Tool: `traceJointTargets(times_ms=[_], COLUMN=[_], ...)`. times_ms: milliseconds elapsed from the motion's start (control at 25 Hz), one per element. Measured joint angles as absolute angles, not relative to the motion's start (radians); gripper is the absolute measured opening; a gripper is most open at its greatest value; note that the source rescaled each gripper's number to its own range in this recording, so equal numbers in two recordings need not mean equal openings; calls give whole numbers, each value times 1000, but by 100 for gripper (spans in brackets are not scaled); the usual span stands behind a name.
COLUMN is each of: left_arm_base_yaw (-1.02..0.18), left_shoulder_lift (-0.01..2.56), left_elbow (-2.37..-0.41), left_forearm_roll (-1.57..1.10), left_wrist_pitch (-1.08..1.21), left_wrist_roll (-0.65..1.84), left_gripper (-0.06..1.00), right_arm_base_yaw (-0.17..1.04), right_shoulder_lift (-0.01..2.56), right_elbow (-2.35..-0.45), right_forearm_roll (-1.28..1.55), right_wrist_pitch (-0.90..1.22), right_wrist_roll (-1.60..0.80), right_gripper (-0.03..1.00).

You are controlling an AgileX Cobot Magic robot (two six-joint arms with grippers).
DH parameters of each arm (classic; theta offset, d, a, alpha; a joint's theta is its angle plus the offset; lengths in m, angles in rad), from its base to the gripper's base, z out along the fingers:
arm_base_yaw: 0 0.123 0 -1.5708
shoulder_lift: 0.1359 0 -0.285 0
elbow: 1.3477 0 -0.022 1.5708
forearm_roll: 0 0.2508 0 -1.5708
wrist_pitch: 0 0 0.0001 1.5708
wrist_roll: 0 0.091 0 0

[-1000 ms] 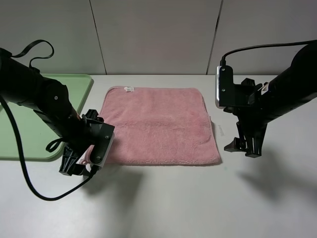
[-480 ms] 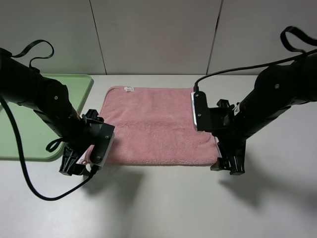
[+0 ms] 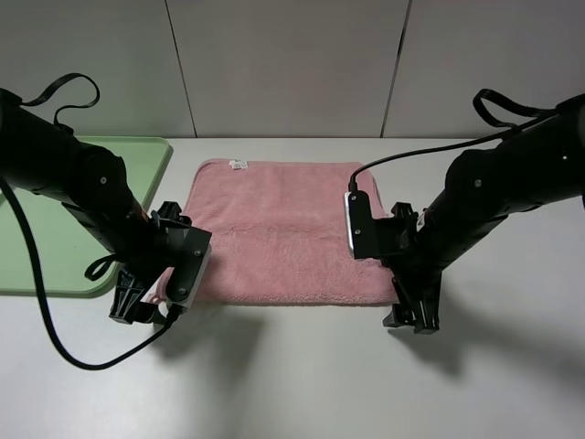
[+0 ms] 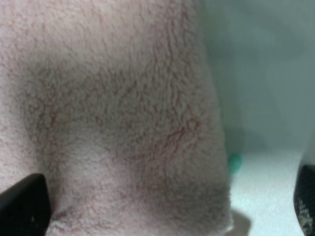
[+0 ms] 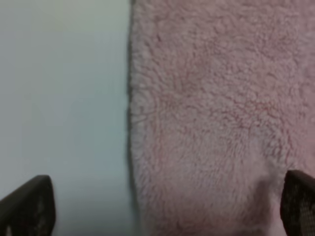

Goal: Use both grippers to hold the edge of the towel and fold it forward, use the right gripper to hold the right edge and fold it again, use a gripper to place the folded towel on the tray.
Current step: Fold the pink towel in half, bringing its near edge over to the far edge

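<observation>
While the towel lay spread flat on the white table, both arms stood low at its near edge, one at each front corner. The left gripper was at the near left corner and the right gripper at the near right corner, both pointing down at the table.

Each gripper's jaws were spread wide and held nothing. In the left wrist view the dark fingertips sat far apart, with the towel's fluffy corner and a strip of bare table between them. In the right wrist view the fingertips straddled the towel's side edge, one over the table and the other over the cloth. Whether any fingertip touched the cloth or the table I could not tell, since the close views were soft and the arms hid the tips from above.

The towel's small white label showed at its far left corner. The tray lay to the left of the towel, near it but apart, partly under the left arm.
</observation>
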State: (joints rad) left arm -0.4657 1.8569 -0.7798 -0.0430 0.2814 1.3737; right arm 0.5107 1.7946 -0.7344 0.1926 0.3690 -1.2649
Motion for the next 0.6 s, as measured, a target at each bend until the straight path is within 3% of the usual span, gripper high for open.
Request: traceJointTargets(times_ms=[600], left_arm_base_yaw=[-466], left_shoulder_lift=[1857], left_elbow=[-780], left_forearm_roll=[-43], left_wrist_pitch=[280], left_wrist_roll=[1374], left_gripper=[100], right_arm_base_yaw=[511], right_shoulder_lift=[1842], right_elbow=[-736], right_forearm_roll=[194], right_wrist_pitch=[352], right_wrist_roll=[-1265], right_gripper=[100])
